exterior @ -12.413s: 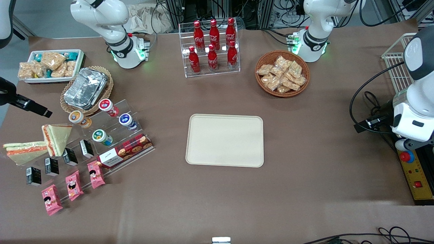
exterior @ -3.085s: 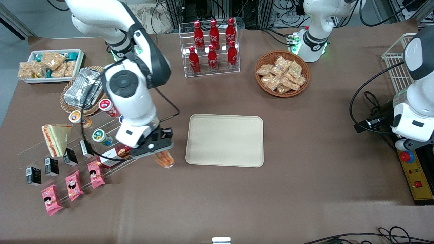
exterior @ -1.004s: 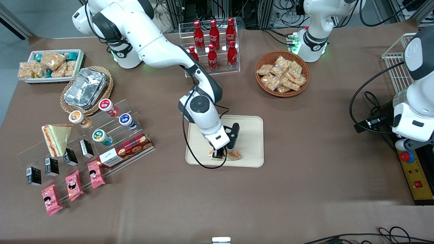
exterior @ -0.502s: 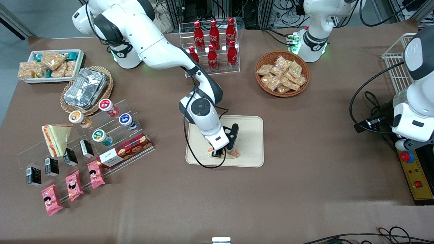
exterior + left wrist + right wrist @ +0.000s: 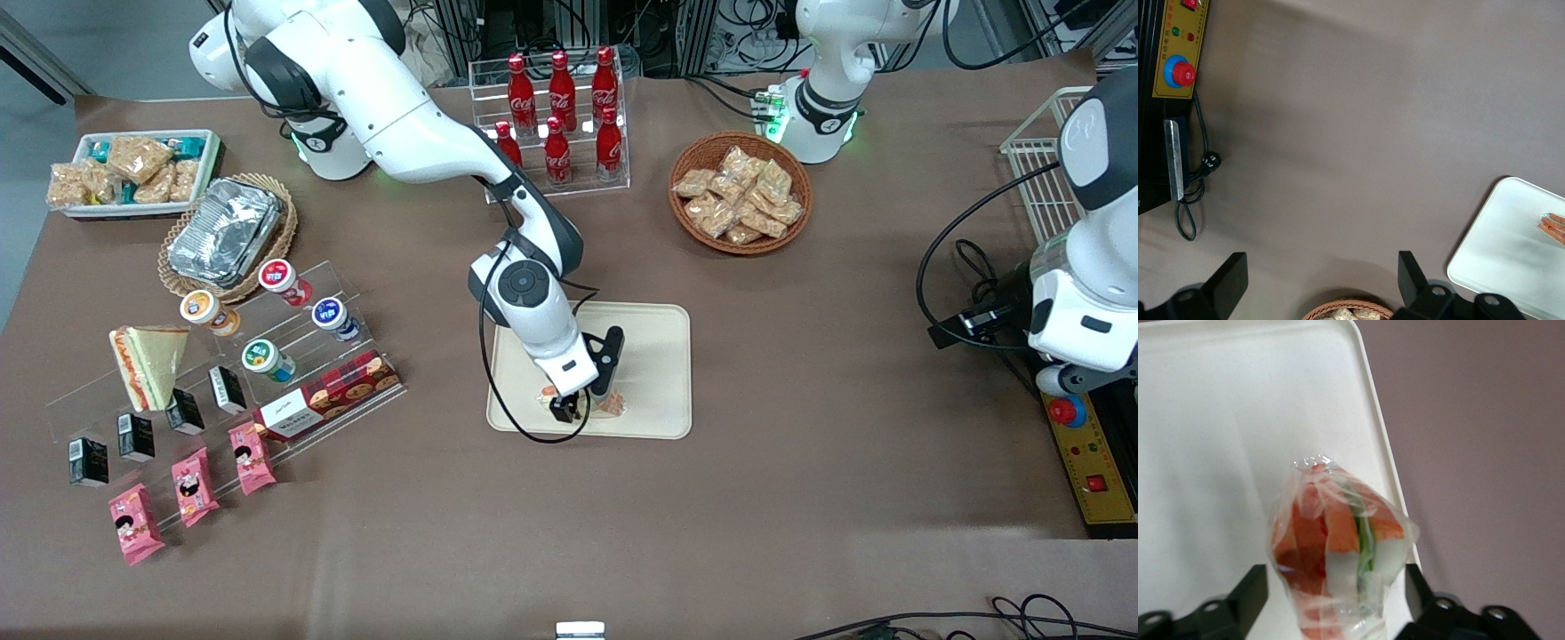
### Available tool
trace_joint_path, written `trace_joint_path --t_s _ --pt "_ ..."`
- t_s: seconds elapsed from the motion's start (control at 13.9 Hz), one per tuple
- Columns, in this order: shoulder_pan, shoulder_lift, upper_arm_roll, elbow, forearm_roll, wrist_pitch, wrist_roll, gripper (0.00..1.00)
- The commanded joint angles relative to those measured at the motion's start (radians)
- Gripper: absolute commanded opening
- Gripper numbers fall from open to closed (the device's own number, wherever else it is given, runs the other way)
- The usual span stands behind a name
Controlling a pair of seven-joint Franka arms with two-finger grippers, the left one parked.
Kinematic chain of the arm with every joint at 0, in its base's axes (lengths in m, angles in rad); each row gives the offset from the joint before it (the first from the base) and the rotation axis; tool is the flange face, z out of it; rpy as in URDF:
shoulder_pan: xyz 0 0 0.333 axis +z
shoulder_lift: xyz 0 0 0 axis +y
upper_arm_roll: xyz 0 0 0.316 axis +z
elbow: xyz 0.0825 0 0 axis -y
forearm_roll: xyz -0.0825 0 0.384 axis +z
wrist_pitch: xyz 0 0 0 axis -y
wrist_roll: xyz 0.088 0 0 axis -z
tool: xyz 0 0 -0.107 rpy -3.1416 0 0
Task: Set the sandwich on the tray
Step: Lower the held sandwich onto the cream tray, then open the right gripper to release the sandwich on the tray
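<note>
Since a half-second ago the pincer is lifting slightly over the tray, with the sandwich resting on the tray. Judging by this, placement is underway; the letting go is happening now. Its fingers are on both sides of the sandwich, open around the wrap on the tray.

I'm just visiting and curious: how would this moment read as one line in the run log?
step: placing | gripper: over tray, fingers straddling sandwich | clear-wrapped wedge sandwich: on cream-beige rectangular tray | release: under way
</note>
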Motion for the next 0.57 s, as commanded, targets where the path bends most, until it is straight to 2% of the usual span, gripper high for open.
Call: trace_joint_path --t_s 0.0,0.29,0.5 --pt "0.001 -0.024 0.004 -0.006 0.032 -0.048 -0.018 0.97" --pt "-0.004 -0.126 0.004 -0.006 0.051 -0.243 0.014 0.97" --pt "-0.009 -0.218 0.002 -0.006 0.058 -0.372 0.12 0.97"
